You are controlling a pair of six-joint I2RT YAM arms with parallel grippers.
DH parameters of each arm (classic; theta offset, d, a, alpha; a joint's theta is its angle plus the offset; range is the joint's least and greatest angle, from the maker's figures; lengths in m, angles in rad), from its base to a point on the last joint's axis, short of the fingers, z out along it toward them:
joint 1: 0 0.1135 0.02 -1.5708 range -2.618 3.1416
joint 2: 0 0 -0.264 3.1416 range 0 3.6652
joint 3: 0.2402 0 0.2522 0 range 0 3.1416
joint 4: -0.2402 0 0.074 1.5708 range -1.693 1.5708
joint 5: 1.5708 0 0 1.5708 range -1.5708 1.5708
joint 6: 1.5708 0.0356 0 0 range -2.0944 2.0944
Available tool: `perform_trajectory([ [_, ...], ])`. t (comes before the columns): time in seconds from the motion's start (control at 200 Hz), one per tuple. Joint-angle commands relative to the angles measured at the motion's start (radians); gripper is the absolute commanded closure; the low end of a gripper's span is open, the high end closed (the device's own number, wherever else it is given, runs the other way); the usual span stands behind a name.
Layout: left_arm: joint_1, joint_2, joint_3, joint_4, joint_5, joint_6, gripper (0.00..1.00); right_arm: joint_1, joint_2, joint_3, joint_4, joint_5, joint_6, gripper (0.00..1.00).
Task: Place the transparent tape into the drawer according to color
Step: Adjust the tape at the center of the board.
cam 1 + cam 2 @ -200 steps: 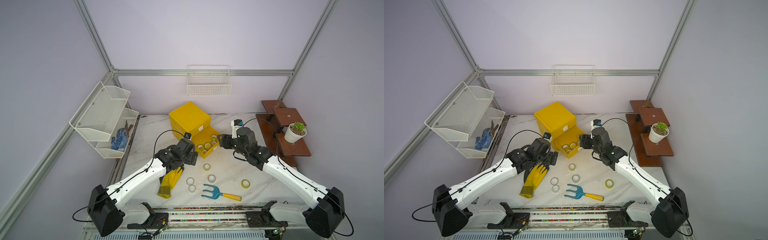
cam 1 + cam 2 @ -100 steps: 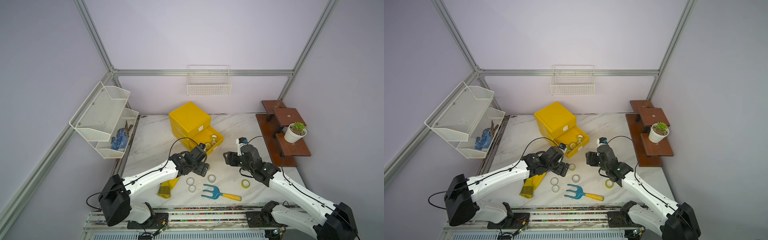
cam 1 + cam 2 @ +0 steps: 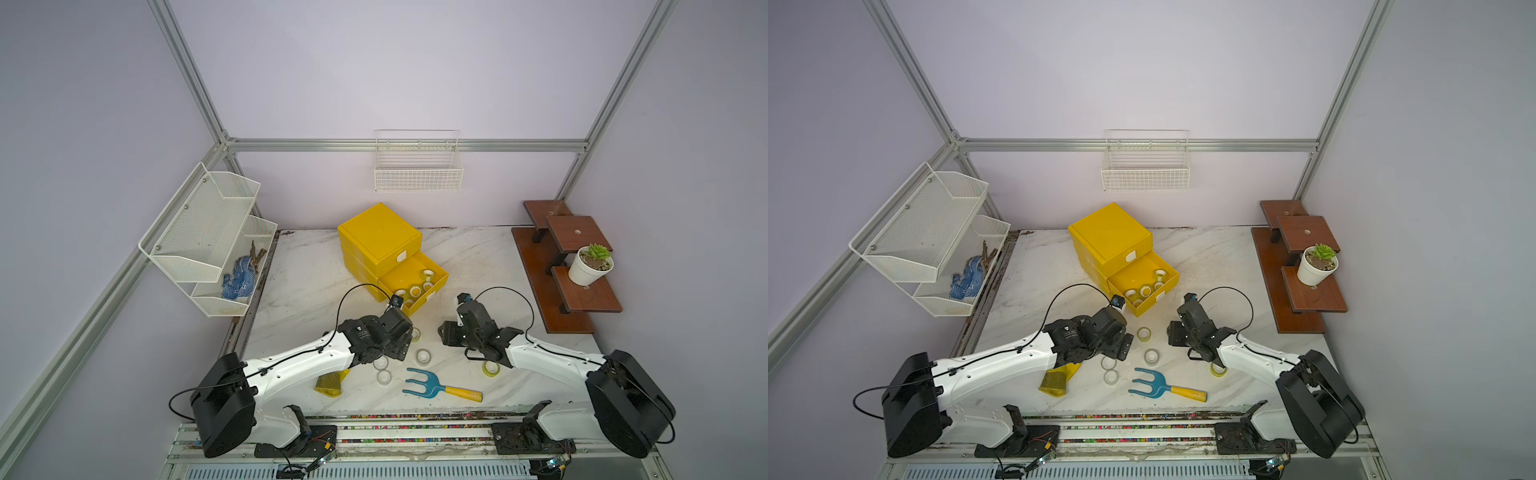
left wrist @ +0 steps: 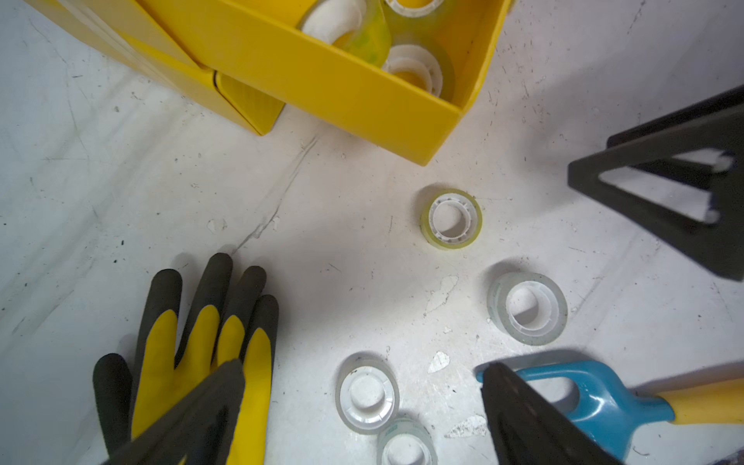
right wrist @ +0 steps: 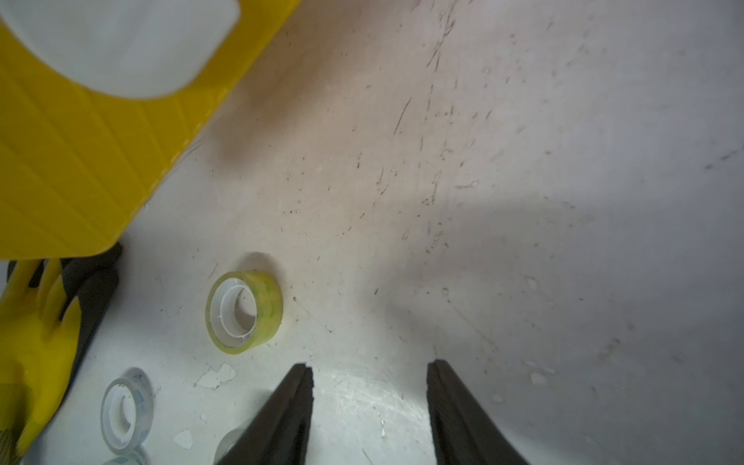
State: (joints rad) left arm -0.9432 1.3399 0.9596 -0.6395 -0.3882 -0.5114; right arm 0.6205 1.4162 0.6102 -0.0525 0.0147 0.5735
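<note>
The left fingers [image 4: 523, 418] are spread wide; the right fingers [image 5: 282, 414] are parted, nothing gripped. A yellow-tinted roll [image 4: 451, 218], white-cored, is seen flat on the desk [image 4: 322, 241] beyond the left fingers; clear rolls [image 4: 526, 308] lie nearer; others in the drawer [image 4: 342, 88].

Bright, even light; soft shadows; blurred wrist-view edges.

Yellow drawer [image 4: 342, 88], yellow-green tape roll [image 4: 451, 242], clear tape roll [image 4: 496, 310], blue fork [image 4: 604, 406], black-and-yellow glove [image 4: 201, 342].
</note>
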Motion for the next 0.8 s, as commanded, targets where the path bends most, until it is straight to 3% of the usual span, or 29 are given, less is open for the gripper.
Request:
perform_trajectory([
  [0.0, 0.000, -0.033, -0.021, -0.025, -0.058, -0.056, 0.04, 0.023, 0.048, 0.044, 0.112, 0.054, -0.015, 0.55],
  [0.335, 0.003, -0.071, -0.051, -0.050, -0.115, -0.098, 0.03, 0.078, 0.237, 0.103, 0.190, 0.058, -0.039, 0.88],
  [0.6, 0.018, -0.066, -0.065, -0.045, -0.103, -0.097, 0.03, 0.110, 0.282, 0.118, 0.247, -0.045, -0.061, 0.91],
  [0.795, 0.043, -0.060, -0.080, -0.008, -0.060, -0.079, 0.02, 0.130, 0.265, 0.092, 0.325, -0.264, -0.082, 0.90],
])
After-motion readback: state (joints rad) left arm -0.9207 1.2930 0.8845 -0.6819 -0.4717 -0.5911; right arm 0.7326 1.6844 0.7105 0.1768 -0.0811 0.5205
